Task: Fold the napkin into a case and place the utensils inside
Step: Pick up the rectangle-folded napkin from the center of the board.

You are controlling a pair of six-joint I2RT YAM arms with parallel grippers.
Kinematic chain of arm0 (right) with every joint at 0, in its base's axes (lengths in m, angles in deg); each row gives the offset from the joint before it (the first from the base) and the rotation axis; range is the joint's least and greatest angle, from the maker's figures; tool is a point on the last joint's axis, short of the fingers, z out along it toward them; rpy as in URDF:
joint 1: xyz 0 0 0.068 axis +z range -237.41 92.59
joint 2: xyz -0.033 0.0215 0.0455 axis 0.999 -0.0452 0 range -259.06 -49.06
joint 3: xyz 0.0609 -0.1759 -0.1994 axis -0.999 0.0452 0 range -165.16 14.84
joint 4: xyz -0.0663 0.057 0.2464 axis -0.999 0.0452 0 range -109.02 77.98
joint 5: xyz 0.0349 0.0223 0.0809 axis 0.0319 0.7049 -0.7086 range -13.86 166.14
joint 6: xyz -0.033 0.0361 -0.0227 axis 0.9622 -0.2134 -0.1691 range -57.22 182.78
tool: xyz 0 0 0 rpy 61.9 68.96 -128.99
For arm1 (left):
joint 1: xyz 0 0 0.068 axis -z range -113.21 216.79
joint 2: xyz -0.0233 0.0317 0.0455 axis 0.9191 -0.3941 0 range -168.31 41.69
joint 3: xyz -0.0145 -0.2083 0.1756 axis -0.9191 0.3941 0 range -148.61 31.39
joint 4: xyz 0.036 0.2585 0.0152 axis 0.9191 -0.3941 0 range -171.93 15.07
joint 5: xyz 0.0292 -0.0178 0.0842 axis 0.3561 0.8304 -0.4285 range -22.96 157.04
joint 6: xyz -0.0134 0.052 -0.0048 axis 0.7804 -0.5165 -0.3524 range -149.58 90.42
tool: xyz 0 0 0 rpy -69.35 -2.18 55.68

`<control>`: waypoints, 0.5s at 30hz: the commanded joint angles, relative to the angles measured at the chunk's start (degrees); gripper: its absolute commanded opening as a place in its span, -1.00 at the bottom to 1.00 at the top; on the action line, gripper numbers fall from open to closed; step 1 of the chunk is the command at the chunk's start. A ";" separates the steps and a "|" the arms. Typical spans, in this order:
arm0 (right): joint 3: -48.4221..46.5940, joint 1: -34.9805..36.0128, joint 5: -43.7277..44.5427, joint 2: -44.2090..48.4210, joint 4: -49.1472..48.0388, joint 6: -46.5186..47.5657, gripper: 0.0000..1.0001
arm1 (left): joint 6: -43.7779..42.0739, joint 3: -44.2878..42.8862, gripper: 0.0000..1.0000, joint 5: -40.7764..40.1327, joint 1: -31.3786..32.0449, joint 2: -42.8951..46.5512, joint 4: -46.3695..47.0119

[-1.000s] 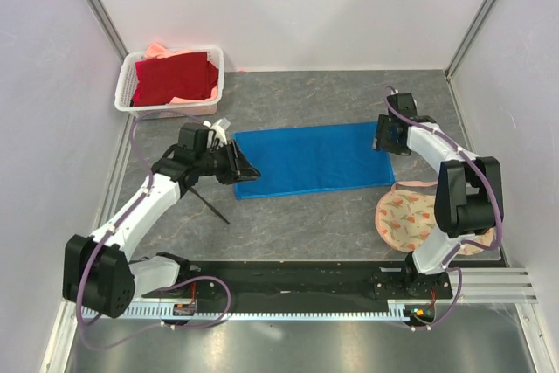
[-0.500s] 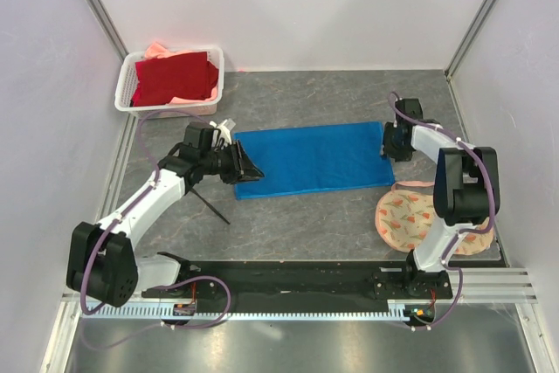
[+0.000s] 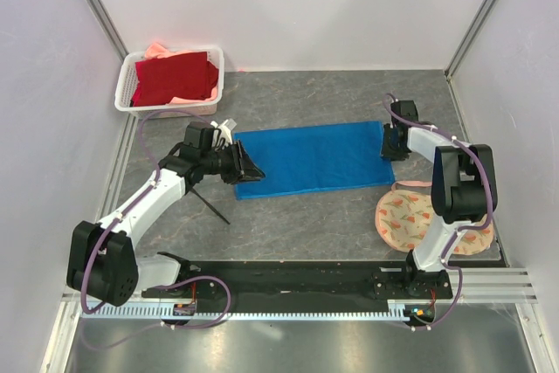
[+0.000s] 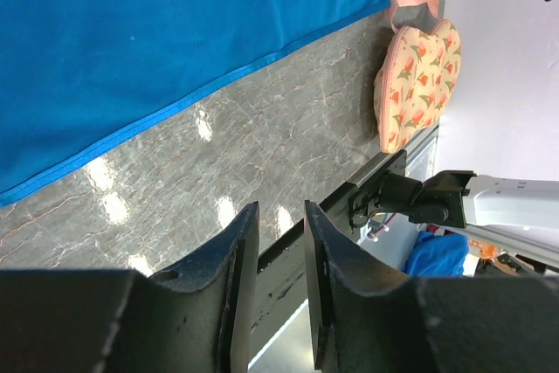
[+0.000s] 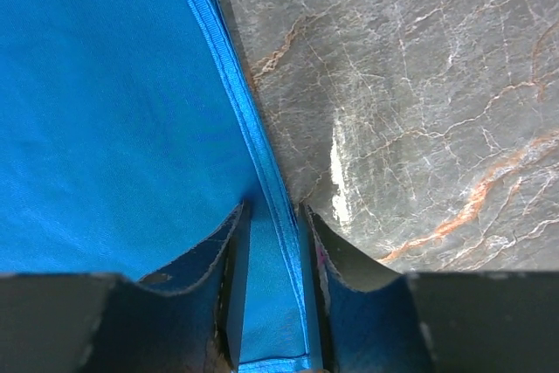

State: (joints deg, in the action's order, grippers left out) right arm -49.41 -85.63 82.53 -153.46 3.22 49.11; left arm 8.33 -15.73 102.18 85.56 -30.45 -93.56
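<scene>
The bright blue napkin [image 3: 310, 159] lies flat on the grey table as a long layered rectangle; it also fills the upper left of the left wrist view [image 4: 157, 32]. My left gripper [image 3: 247, 168] hovers well above its left end, jaws slightly open with nothing between them. My right gripper [image 3: 389, 143] sits at the napkin's right edge [image 5: 131, 93], jaws narrowly open and astride the hemmed edge, with flat cloth between them. One thin black utensil [image 3: 212, 205] lies on the table beside my left arm.
A white basket [image 3: 215, 67] holding dark red cloth stands at the back left. A round peach floral mat [image 3: 410, 216] lies at the right front, also seen in the left wrist view [image 4: 419, 76]. The black base rail runs along the near edge.
My right gripper has turned and settled lower onto the napkin's right edge. My left gripper has stayed above the napkin's left end. The napkin has not moved.
</scene>
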 commanded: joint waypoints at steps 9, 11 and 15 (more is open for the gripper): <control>5.10 0.15 -13.42 -2.04 -4.22 1.72 -0.94 | -0.38 -1.23 -0.32 2.66 0.22 -0.02 2.20; 4.75 0.24 -14.21 -1.51 -4.48 2.07 -1.00 | -0.12 -1.84 -0.32 2.66 0.48 -1.16 2.46; 4.39 0.24 -14.48 1.47 -4.40 1.63 -1.00 | 1.20 -3.33 -0.32 2.40 1.80 -4.67 3.60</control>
State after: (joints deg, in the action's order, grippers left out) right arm -46.94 -86.55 74.68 -152.59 -2.33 51.25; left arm 8.35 -16.01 103.27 86.04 -32.07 -92.71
